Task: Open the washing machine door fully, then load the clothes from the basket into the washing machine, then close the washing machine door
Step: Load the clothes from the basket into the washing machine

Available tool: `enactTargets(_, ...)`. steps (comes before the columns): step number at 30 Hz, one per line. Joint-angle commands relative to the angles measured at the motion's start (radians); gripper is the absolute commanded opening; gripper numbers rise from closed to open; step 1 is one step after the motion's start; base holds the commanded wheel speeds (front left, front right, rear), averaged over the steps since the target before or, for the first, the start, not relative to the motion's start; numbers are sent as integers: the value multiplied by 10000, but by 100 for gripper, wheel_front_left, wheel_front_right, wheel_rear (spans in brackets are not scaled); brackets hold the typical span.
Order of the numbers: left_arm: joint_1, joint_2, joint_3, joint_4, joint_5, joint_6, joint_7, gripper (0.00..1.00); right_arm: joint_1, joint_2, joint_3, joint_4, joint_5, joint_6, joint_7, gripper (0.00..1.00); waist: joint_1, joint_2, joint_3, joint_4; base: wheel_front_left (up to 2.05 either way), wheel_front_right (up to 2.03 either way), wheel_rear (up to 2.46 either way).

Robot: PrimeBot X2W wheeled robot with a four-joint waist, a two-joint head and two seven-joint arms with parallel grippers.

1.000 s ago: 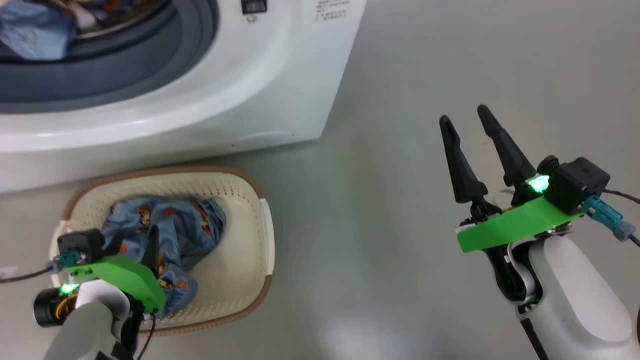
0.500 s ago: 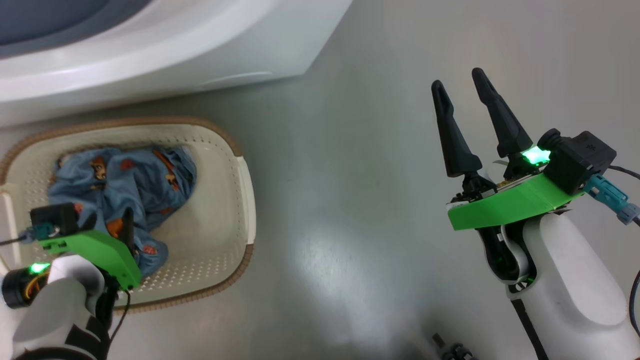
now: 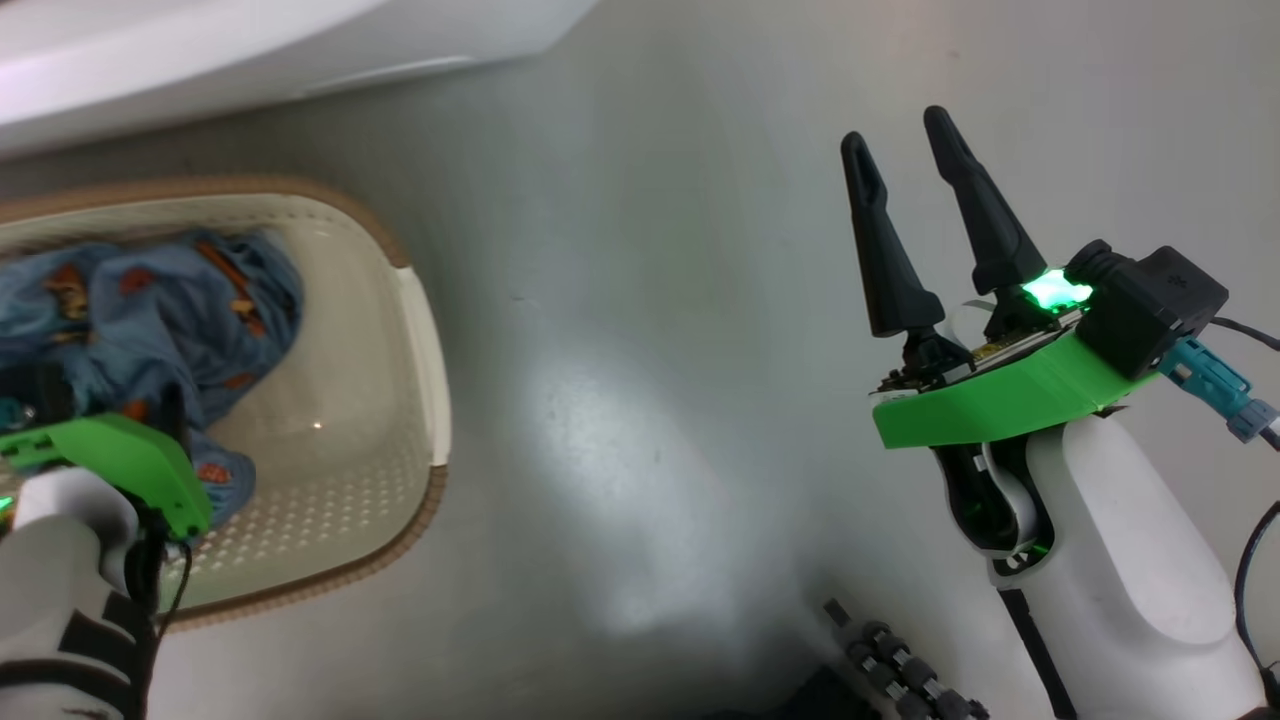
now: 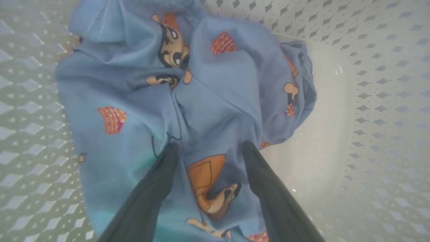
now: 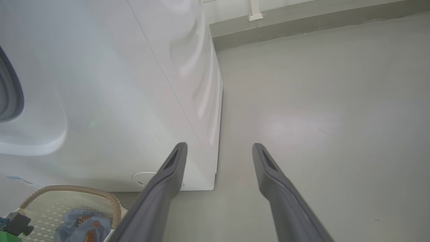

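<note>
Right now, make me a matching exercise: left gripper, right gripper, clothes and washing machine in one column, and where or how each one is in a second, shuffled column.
Column one
1. left gripper
2. right gripper
3. clothes
4. washing machine

Column two
A. bunched up inside the basket
B. open above the bare grey floor
C. open, reaching down into the basket
D. white, standing beside the basket

Pairs: 1-C, 2-B, 3-A, 4-D

A smooth, glossy pale grey floor (image 3: 640,330) meets a darker grey skirting strip (image 5: 302,25) below a small white wall fitting (image 5: 254,13).
</note>
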Motion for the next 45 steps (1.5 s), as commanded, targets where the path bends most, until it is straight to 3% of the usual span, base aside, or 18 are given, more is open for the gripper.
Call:
enactTargets(1,67,438,190,-42,-81,71,10,100,138,80,205,-282,-132,56,-80,100,-1,0,355,-320,0,0,0)
enactTargets(14,-218,698,-72,-24,-52,209,1002,97,84,202,228,-366,-118,56,-80,100,-1,0,770,-495,0,0,0)
enactTargets(16,-211,708,-102,-23,-64,197,1041,0,62,213,239,-347,-109,56,-80,100,-1,0,767,-496,0,0,0)
enactTargets(28,91,483,-216,-21,-227,-80,512,0,-7,239,278,-221,-80,56,-80,100,-1,0,162,-351,0,0,0)
enactTargets(45,1340,-205,-381,-29,-727,-986,-1360,0,224,124,399,271,159,56,-80,100,-1,0,-2463,95,0,0,0)
